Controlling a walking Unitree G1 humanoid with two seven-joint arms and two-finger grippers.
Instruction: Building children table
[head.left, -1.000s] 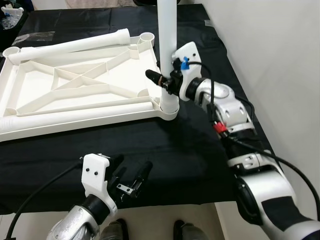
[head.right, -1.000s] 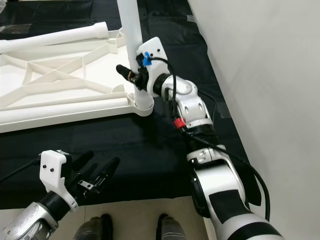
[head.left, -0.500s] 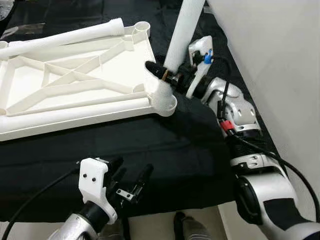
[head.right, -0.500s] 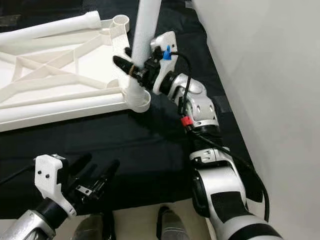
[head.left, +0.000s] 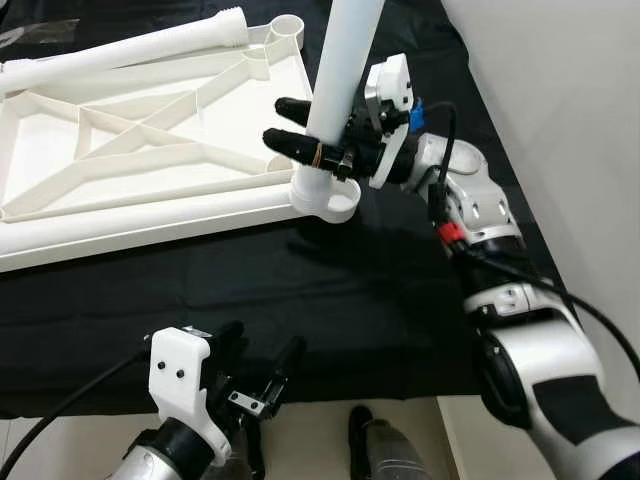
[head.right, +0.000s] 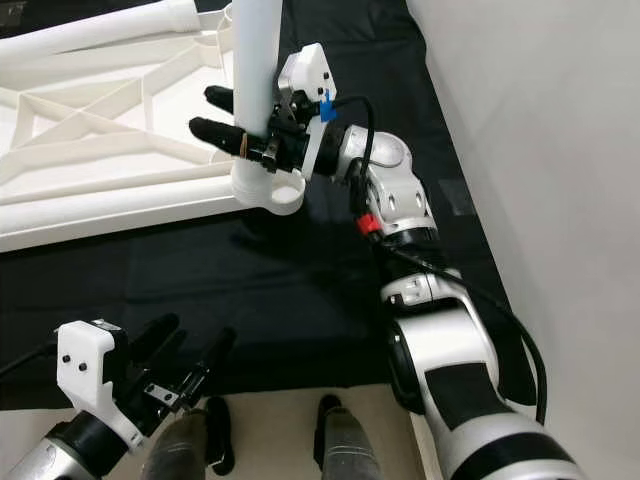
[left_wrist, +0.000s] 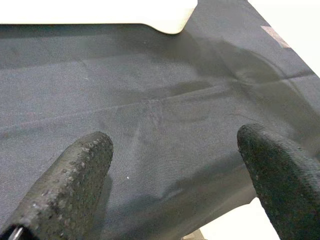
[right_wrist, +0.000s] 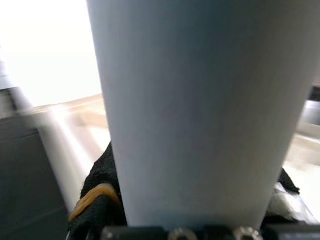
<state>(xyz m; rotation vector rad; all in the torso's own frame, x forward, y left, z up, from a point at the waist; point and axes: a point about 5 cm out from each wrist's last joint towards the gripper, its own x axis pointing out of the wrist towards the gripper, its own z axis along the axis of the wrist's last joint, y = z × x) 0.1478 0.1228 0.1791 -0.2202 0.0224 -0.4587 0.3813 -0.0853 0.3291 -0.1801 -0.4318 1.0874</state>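
table leg (head.left: 338, 80) is held over the tabletop's (head.left: 150, 150) near corner socket (head.left: 325, 197); my right gripper (head.left: 310, 135) clamps it just above. left gripper (head.left: 262, 372) idles agape, well apart.

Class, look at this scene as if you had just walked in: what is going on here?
A humanoid robot is assembling a small white plastic table. The ribbed white tabletop lies upside down on a black cloth. The right gripper is shut on a white tubular leg, held over the tabletop's round corner socket. Two more white legs lie along the tabletop's edges. The left gripper hovers open over the cloth's near edge, holding nothing.
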